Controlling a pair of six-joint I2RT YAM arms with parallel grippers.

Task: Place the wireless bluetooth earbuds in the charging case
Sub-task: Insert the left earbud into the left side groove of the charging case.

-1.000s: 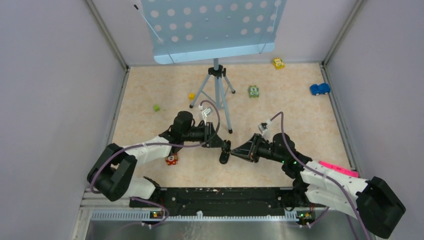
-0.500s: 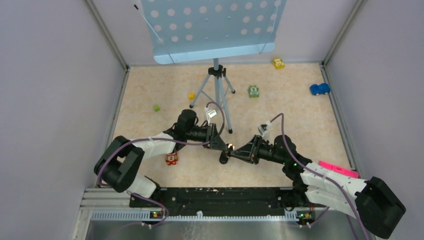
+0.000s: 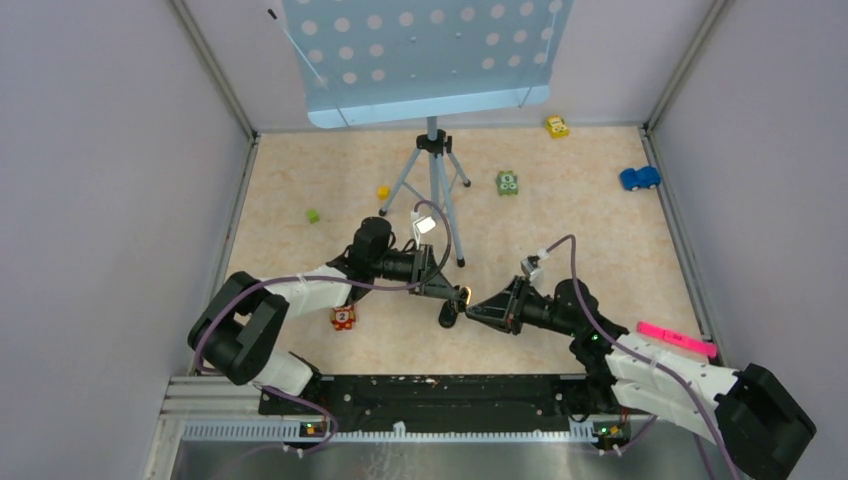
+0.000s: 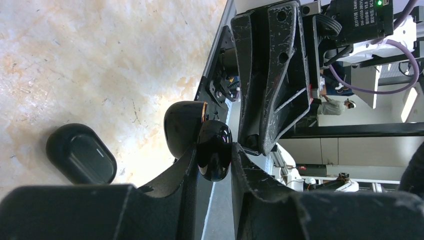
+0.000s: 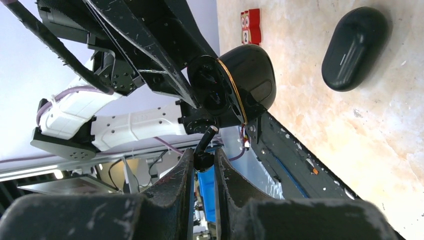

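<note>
My left gripper [image 4: 214, 149] is shut on the charging case [image 4: 214, 161], a glossy black oval. Its gold-rimmed lid [image 4: 183, 125] stands open. From the right wrist the case [image 5: 250, 80] turns its dark open cavity toward me. My right gripper [image 5: 204, 153] is shut on one of the earbuds [image 5: 203, 159], a small black nub with a short stem. It hangs just short of the case. From above, the left gripper [image 3: 461, 294] and the right gripper [image 3: 470, 308] meet tip to tip at mid-table. A second black oval pebble [image 3: 448, 316] lies on the table under them.
A tripod [image 3: 436, 190] carrying a pale blue perforated panel [image 3: 425, 55] stands just behind the left arm. A red number block [image 3: 343, 318] lies by the left forearm and a pink marker [image 3: 677, 340] by the right. Small toys, a blue car [image 3: 639, 178] among them, are scattered at the back.
The left arm has swung its elbow in and carried the case slightly right. The right gripper has drawn a little nearer the front edge, still holding the earbud.
</note>
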